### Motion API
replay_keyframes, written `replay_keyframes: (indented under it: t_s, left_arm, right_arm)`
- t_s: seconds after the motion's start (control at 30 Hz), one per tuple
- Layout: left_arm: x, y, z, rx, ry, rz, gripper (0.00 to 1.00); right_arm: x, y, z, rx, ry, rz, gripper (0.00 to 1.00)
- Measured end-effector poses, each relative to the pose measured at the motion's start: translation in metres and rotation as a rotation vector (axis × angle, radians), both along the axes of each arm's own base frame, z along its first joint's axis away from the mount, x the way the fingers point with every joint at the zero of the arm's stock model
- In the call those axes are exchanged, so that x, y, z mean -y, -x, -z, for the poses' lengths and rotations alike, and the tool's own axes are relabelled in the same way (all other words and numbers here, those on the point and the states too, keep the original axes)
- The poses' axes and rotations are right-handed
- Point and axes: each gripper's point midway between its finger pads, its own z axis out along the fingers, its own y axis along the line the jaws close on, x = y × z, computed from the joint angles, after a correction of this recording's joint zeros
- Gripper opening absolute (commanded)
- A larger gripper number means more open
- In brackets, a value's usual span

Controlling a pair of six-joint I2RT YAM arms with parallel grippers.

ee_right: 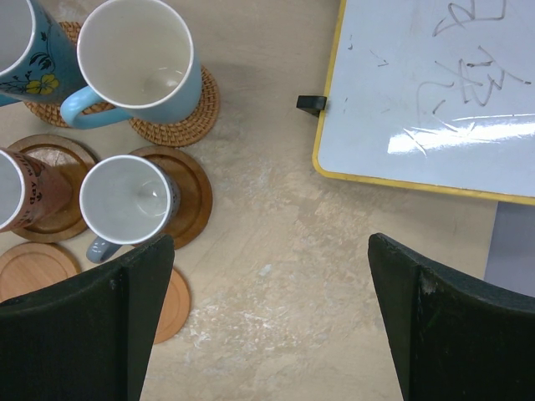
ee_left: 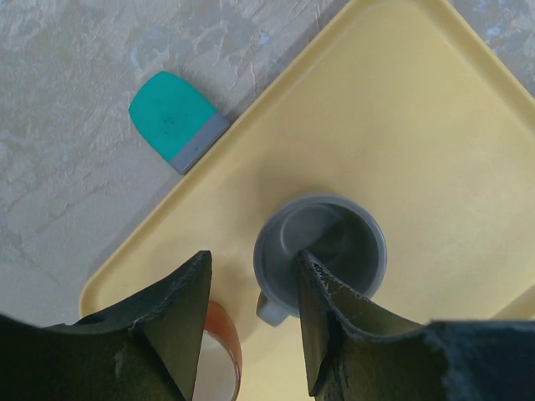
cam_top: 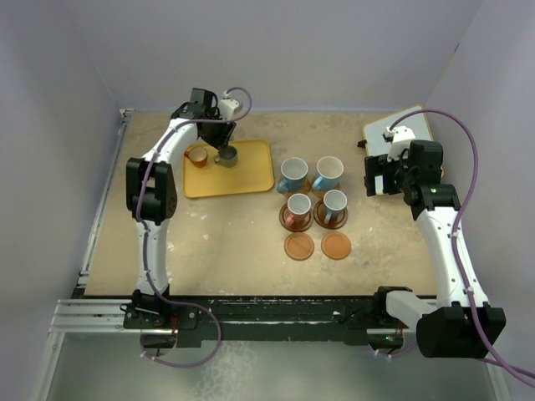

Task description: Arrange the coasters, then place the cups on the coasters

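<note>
A grey cup stands on the yellow tray beside an orange-brown cup. My left gripper is open above them: one finger hangs over the grey cup's inside, the other outside its near wall, with clear gaps. In the top view the left gripper sits over the grey cup. Two light blue cups and two smaller cups stand on coasters. Two bare coasters lie in front of them. My right gripper is open over bare table.
A small green and grey object lies on the table just off the tray's edge. A yellow-framed whiteboard with a black clip lies at the back right, beside my right gripper. Grey walls close in the table.
</note>
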Motion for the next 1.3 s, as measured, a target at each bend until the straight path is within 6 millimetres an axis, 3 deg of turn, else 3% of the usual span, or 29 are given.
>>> replay_keyframes:
  t_s: [0.3, 0.67, 0.9, 1.3]
  left_arm:
    - [0.003, -0.009, 0.024, -0.045, -0.008, 0.015, 0.38]
    - [0.003, -0.007, 0.048, -0.105, -0.023, 0.03, 0.22]
    - [0.005, -0.005, 0.047, -0.114, -0.017, 0.038, 0.08]
    - [0.005, -0.003, 0.044, -0.117, -0.013, 0.043, 0.03]
  right_arm:
    - [0.0, 0.0, 0.0, -0.001, 0.0, 0.0, 1.0]
    - [0.0, 0.0, 0.0, -0.001, 0.0, -0.001, 1.0]
    - [0.0, 0.0, 0.001, -0.002, 0.0, -0.001, 1.0]
    - [-0.001, 0.0, 0.003, -0.011, -0.003, -0.004, 1.0]
